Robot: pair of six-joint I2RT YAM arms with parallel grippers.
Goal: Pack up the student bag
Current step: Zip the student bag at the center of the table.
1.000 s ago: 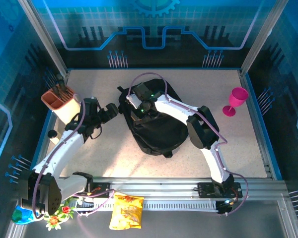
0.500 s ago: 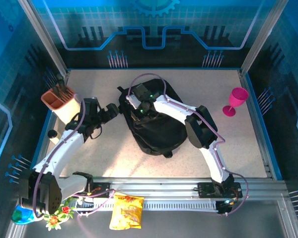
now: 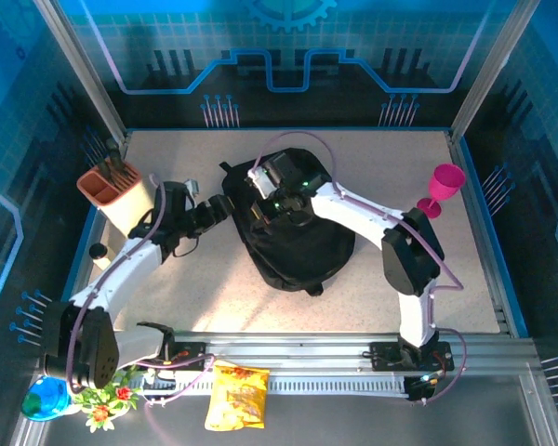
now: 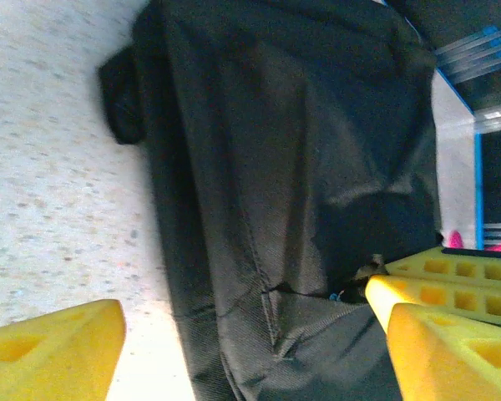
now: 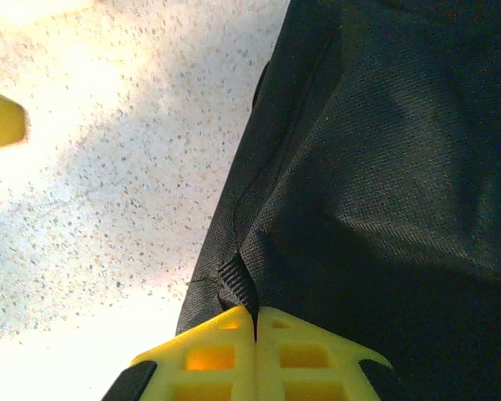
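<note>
The student bag [image 3: 298, 237] lies mid-table [image 3: 484, 269]. The right gripper [image 5: 255, 326] is clenched on a small black webbing tab [image 5: 234, 280] at the bag's seam, its fingers pressed together. The left gripper [image 4: 246, 313] is released at the bag's left edge: one finger over the table, the other over the fabric

The student bag [image 3: 302, 246] lies central; goblet [image 3: 445, 179] far right; holder [image 3: 100, 189], perhaps pens, left.
</note>
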